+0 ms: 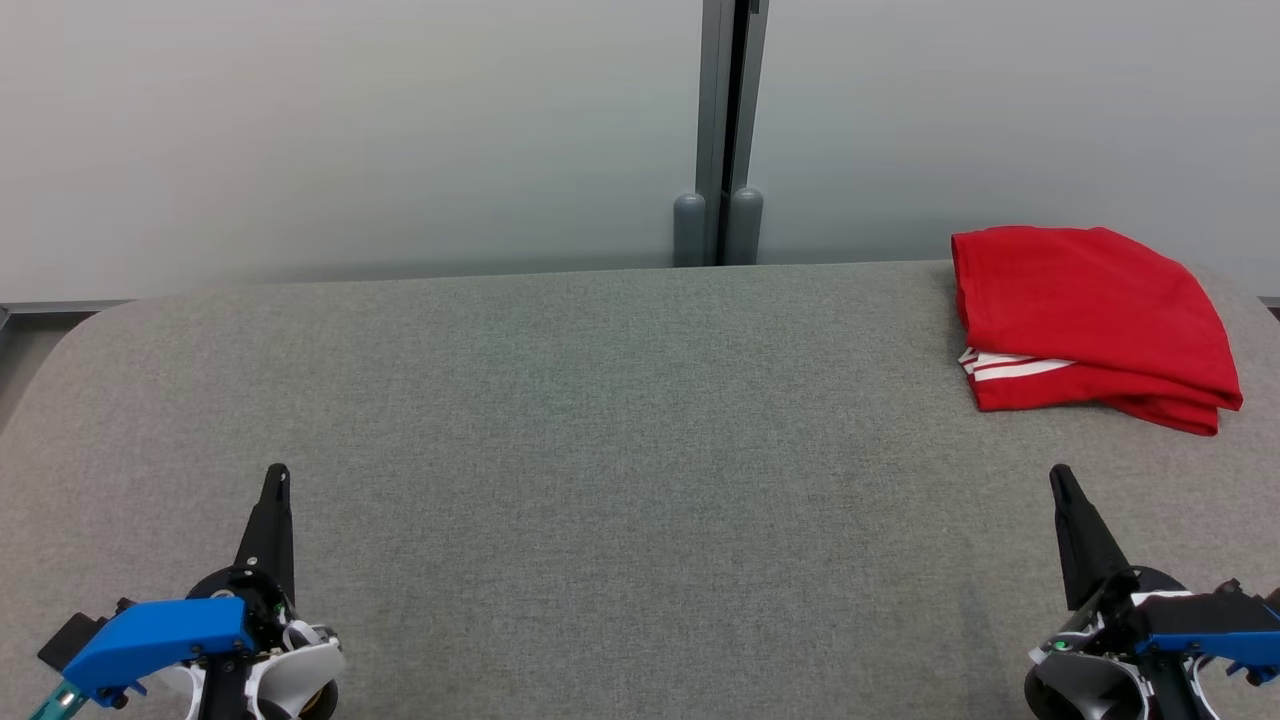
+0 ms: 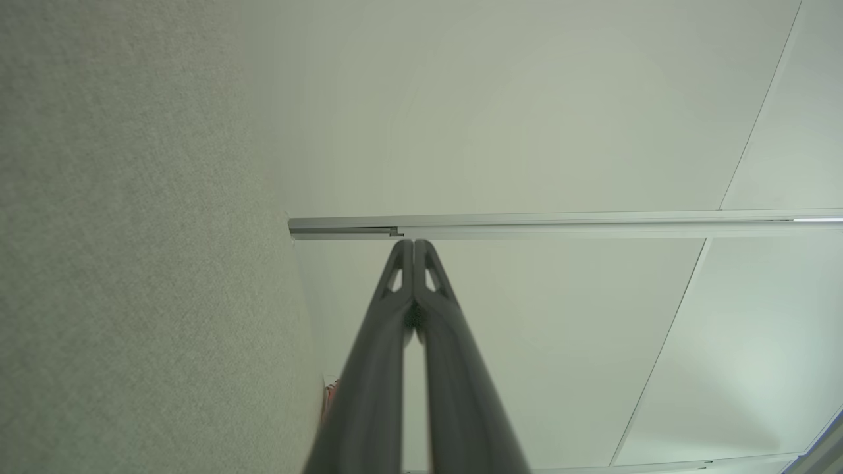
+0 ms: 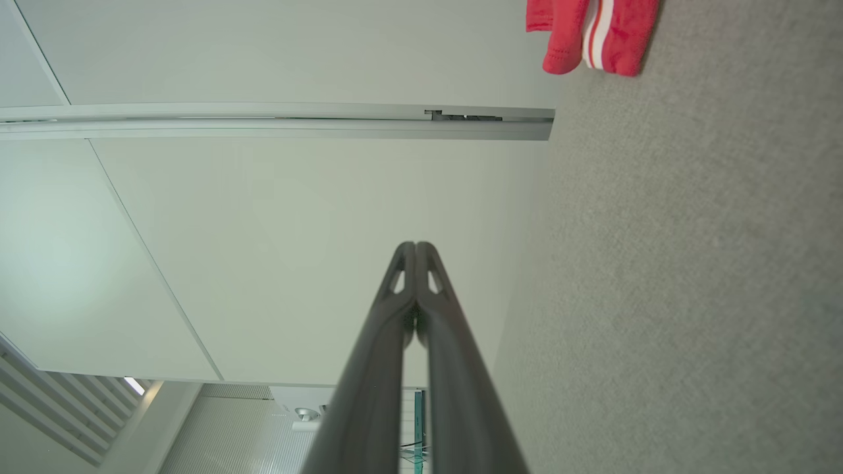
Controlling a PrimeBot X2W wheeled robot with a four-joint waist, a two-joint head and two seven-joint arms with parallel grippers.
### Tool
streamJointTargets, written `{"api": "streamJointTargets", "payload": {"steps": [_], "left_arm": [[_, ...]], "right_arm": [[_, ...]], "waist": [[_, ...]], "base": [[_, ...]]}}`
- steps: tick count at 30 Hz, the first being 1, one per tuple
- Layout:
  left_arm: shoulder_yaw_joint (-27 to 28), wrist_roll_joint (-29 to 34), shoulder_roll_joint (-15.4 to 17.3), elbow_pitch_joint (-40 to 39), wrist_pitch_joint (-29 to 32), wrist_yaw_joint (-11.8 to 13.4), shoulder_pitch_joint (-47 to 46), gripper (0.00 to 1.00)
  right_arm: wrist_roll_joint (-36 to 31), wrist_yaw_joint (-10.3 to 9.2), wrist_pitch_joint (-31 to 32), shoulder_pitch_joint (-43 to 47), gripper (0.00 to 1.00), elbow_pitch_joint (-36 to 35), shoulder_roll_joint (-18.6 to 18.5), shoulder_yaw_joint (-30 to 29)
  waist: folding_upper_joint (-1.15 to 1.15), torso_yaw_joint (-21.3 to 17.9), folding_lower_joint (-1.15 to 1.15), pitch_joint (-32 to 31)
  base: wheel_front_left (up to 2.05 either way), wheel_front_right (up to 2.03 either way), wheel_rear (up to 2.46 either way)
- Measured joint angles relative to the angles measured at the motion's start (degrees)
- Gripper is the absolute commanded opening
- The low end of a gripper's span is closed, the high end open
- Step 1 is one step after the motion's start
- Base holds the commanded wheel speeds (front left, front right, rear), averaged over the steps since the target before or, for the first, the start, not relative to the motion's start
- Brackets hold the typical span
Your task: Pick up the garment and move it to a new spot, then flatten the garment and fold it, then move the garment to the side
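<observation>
Left pincer (image 1: pixel 277 473) and right pincer (image 1: pixel 1058 473), two, both together; one red garment (image 1: pixel 1090 310), perhaps shorts.

Grey fabric-covered counter (image 1: pixel 600 420), rounded far corners, red garment (image 1: pixel 1090 310) with white stripes lay folded directly on it, near the far right corner, close to the back edge

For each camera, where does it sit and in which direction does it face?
Head view: on the head, facing forward and down at the grey table and red garment; left gripper and right gripper show below, shut.
Left wrist view: on the left wrist, facing along its fingers toward the pale wall.
Right wrist view: on the right wrist, facing along its fingers toward that wall.
Shared: head and right wrist views both show the garment.
</observation>
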Motion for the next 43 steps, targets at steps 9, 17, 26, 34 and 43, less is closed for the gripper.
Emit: {"api": "streamJointTargets", "payload": {"steps": [9,17,26,34,43], "left_arm": [[0.00,0.00,0.00,-0.01,-0.01,0.00,0.00,0.00],[0.00,0.00,0.00,-0.01,-0.01,0.00,0.00,0.00],[0.00,0.00,0.00,-0.01,0.00,0.00,0.00,0.00],[0.00,0.00,0.00,-0.01,-0.01,0.00,0.00,0.00],[0.00,0.00,0.00,-0.01,-0.01,0.00,0.00,0.00]], "right_arm": [[0.00,-0.01,0.00,0.00,0.00,0.00,0.00,0.00],[-0.01,-0.01,0.00,0.00,0.00,0.00,0.00,0.00],[0.00,-0.01,0.00,-0.01,0.00,0.00,0.00,0.00],[0.00,-0.01,0.00,-0.01,0.00,0.00,0.00,0.00],[0.00,0.00,0.00,-0.01,0.00,0.00,0.00,0.00]], "waist": [[-0.01,0.00,0.00,0.00],[-0.01,0.00,-0.01,0.00],[-0.01,0.00,-0.01,0.00],[-0.01,0.00,0.00,0.00],[-0.01,0.00,0.00,0.00]], "base": [[0.00,0.00,0.00],[0.00,0.00,0.00],[0.00,0.00,0.00],[0.00,0.00,0.00],[0.00,0.00,0.00]]}}
